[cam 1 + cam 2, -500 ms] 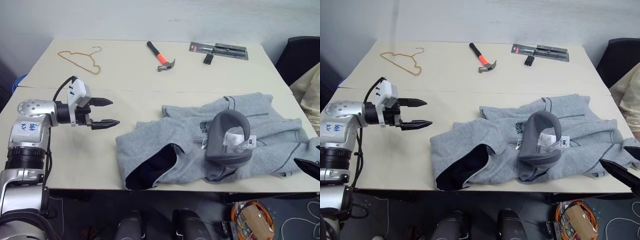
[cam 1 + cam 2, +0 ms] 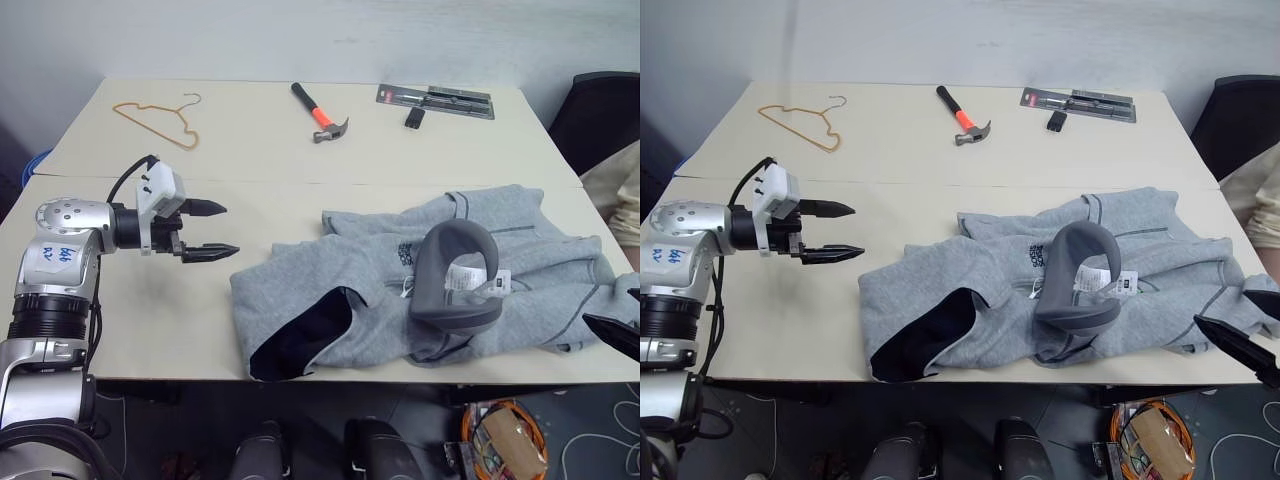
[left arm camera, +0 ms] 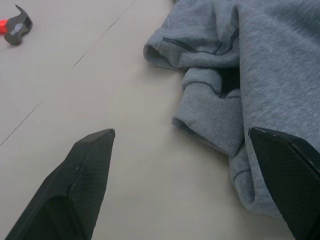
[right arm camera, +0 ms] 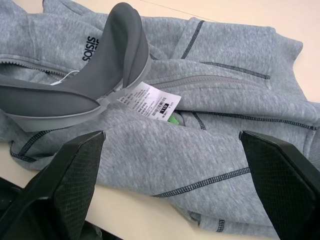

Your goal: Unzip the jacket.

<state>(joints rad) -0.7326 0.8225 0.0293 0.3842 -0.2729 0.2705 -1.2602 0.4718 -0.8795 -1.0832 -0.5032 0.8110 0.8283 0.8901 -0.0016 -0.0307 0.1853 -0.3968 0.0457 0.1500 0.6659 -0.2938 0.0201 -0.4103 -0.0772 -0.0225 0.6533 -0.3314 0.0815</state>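
You see both grippers with fingers spread, holding nothing: left gripper [image 2: 218, 230] beside the jacket [image 2: 370, 300], right gripper [image 4: 170, 165] over it.

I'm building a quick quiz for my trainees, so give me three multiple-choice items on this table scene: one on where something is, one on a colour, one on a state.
1. Where does the hammer lie?
A. On the jacket
B. On the table beyond the jacket
C. In the left gripper

2. What colour is the jacket's lining?
A. Dark navy
B. Red
C. White

3. How is the left gripper?
A. Shut on the hanger
B. Shut on a sleeve
C. Open, holding nothing

Answers:
1. B, it lies on the far part of the table, clear of the fabric.
2. A, the turned-up hem shows dark navy inside.
3. C, its fingers stand apart over bare table beside the jacket.
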